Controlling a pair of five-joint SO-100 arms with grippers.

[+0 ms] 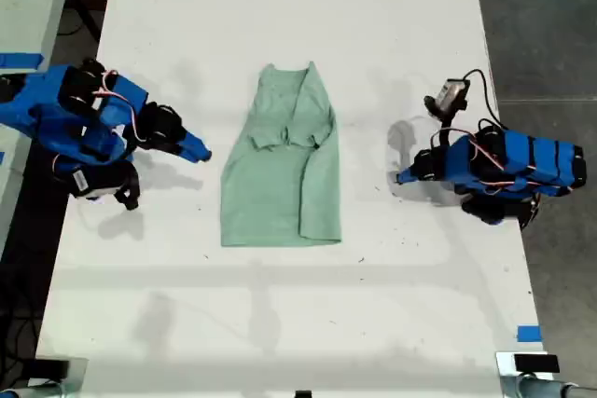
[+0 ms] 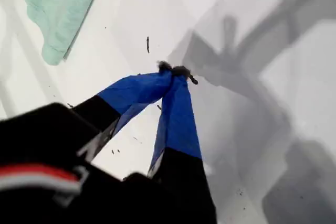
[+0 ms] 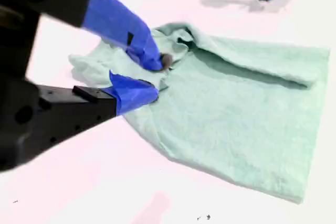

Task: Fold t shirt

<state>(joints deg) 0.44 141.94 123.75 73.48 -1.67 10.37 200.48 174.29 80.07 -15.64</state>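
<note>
- Pressed together, my first claw point(image 2: 176, 72) shows you its blue tips meeting over bare desk point(image 1: 280, 323), holding nothing.
- You'll find it on the exterior view's right, pointing at the t shirt point(image 1: 280, 184) but apart from it.
- My second claw point(image 3: 152, 77), on the exterior view's left, has its tips spread and holds nothing.
- You can see the t shirt lying mid-desk between both arms, its sleeves folded inward and its hem toward the exterior view's bottom.
</note>
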